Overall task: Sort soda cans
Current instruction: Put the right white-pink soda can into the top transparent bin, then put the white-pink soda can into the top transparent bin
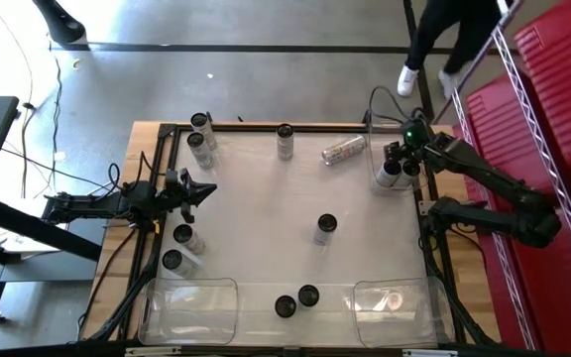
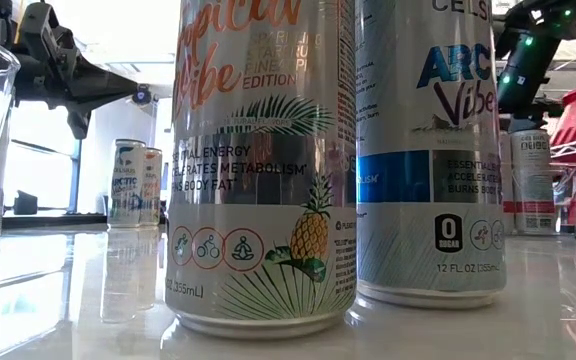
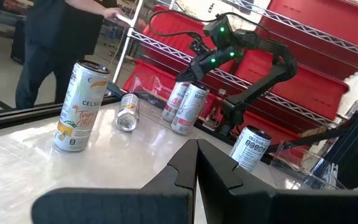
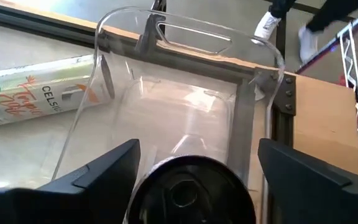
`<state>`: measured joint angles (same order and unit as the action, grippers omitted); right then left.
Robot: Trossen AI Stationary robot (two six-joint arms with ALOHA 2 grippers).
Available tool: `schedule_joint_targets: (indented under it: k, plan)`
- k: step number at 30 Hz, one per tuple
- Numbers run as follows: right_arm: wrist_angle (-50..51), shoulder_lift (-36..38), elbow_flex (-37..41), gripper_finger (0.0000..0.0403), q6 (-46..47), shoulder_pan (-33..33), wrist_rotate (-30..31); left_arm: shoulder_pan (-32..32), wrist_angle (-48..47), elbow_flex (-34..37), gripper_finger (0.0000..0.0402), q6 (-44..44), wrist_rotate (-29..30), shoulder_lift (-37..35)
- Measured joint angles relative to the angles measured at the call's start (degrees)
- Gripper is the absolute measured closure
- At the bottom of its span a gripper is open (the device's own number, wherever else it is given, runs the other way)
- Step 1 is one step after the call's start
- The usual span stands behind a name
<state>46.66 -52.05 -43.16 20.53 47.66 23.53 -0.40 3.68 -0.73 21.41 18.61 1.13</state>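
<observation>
Several soda cans stand about the table, among them one at the centre (image 1: 325, 227) and one lying on its side (image 1: 345, 149) at the far edge. At the far right, a clear bin (image 1: 377, 181) holds two upright cans (image 1: 389, 174). My right gripper (image 4: 196, 150) hangs open over this bin, slanting down, with one finger on either side of a can's dark top (image 4: 188, 190). A narrow gap shows at each side. My left gripper (image 1: 206, 188) waits shut at the table's left, pointing level.
Two more clear bins sit at the near edge, one left (image 1: 188, 309) and one right (image 1: 395, 302), with two cans (image 1: 296, 300) between them. Cans also stand far left (image 1: 201, 134) and near left (image 1: 178, 250). A person (image 1: 444, 40) walks beyond the far edge.
</observation>
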Motion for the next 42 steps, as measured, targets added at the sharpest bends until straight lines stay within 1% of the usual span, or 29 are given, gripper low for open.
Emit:
schedule_joint_targets:
  k: [8,10,12,16,19,23,25,27,28,30,33,36,39,42]
  plan:
    - [4.56,0.00,-8.57,0.0078,-3.28,-0.17,0.78,0.00,0.00,0.00,0.0400,-0.04,0.00,-0.02]
    - [4.15,0.09,-10.64,0.0078,-5.35,-1.05,-0.03,-0.02,0.02,0.00,0.0400,0.00,0.00,0.00]
    - [2.13,0.18,-11.97,0.0078,-7.26,-2.70,-2.39,0.00,0.00,0.00,0.0400,0.01,-0.01,0.00]
    - [-5.83,0.72,-12.13,0.0078,-10.09,-8.30,-10.47,0.00,0.00,0.00,0.0400,0.92,0.02,0.00]
    - [-13.92,0.74,-10.94,0.0078,-11.35,-14.38,-13.17,0.00,0.02,0.00,0.0400,0.90,0.02,0.00]
    - [-28.06,0.72,-6.27,0.0077,-13.40,-23.36,-15.49,0.02,0.82,0.00,0.0400,-1.18,1.87,0.00]
    - [-35.50,0.62,-3.32,0.0077,-14.19,-27.39,-16.77,0.02,3.96,0.00,0.0400,-4.23,3.21,0.00]
    - [-42.70,0.59,-0.08,0.0077,-14.59,-31.16,-17.12,0.02,10.85,-0.14,0.0400,-9.13,3.27,0.00]
    - [-45.99,0.59,1.39,0.0077,-14.59,-32.65,-17.14,0.02,13.35,-0.98,0.0400,-12.18,2.39,-0.02]
    - [-50.64,0.59,3.63,0.0077,-14.60,-34.88,-17.13,0.02,14.12,-4.43,0.0396,-16.91,0.93,0.00]
    - [-52.40,0.59,4.76,0.0077,-14.89,-36.78,-16.65,0.01,7.55,-11.85,0.0379,-20.69,1.31,1.50]
    - [-52.25,0.59,4.76,0.0077,-15.16,-37.94,-15.28,0.00,0.82,-18.37,0.0354,-22.46,1.62,5.49]
    - [-52.11,0.61,4.76,0.0077,-15.66,-38.34,-14.69,0.00,-3.49,-23.92,0.0329,-23.83,1.40,11.04]
    - [-52.07,0.63,4.76,0.0077,-15.66,-38.34,-14.64,0.00,-12.09,-30.20,0.0307,-26.21,1.34,18.28]
